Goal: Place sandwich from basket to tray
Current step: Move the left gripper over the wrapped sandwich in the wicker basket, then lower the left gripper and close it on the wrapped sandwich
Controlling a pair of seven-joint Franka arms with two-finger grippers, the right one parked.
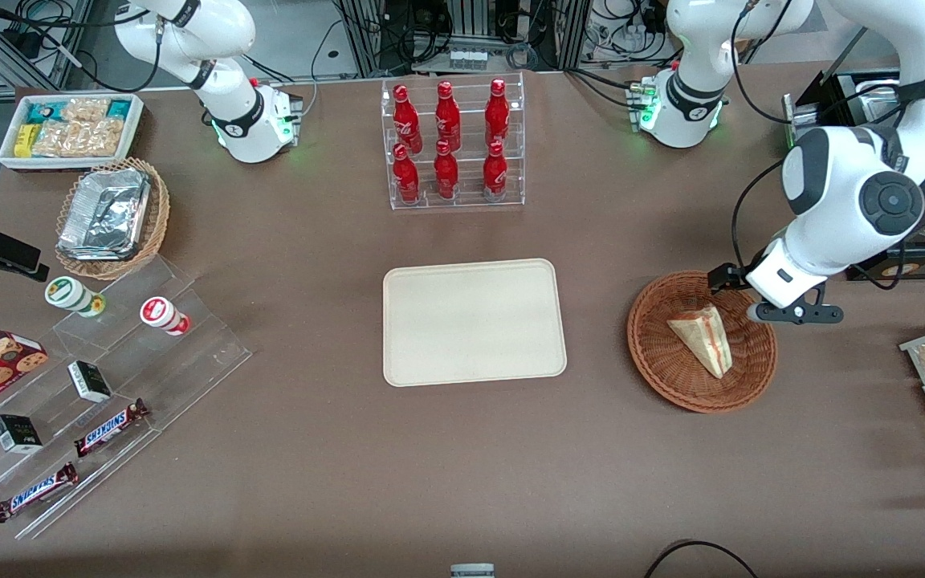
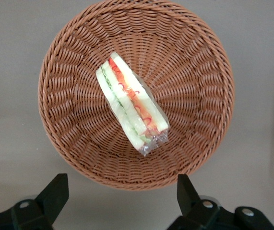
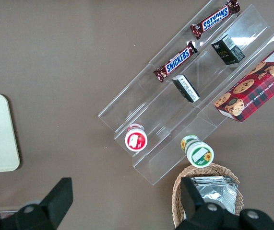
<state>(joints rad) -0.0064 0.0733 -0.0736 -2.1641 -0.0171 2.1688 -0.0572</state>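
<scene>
Brown tabletop carries everything, my left arm at its working end. One tray (image 1: pixel 474 321) sits bare mid-table, flat and low-rimmed, probably kept free as the drop spot. One basket (image 1: pixel 659 353) lies well apart from it toward my arm; its woven bowl cradles the one sandwich (image 1: pixel 703 337), resting on its side near the middle, filling edge visible in the wrist view (image 2: pixel 132 103). My gripper (image 1: pixel 776 309) hangs over the basket rim farther from the front camera, fingers (image 2: pixel 55 191) spread wide, holding nothing, I'd say staged for descent
</scene>
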